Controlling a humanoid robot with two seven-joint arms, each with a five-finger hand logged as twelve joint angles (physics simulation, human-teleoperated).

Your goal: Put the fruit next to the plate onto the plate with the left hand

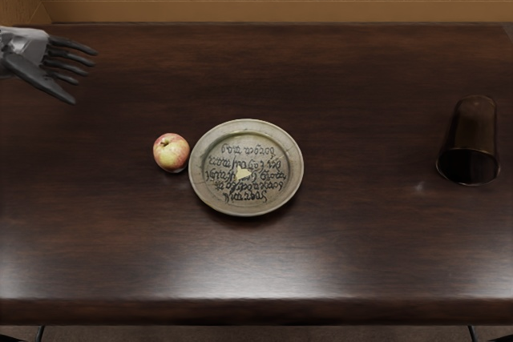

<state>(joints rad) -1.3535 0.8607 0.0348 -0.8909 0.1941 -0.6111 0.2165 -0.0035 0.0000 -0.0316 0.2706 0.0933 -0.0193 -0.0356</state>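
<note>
The left hand is cut off at the wrist by the picture's left edge. The ends of the table are cropped too. The lettering on the plate cannot be read.

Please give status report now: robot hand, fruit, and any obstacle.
Left robot hand open, at far left, holding nothing. Apple on table, beside left rim of plate, not yet on it. Path clear; dark glass far to the right.

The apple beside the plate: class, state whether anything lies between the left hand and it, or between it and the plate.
Nothing visible does. Only bare table separates the open left hand from the apple, which sits right beside the plate on its left. The glass is far right.
</note>
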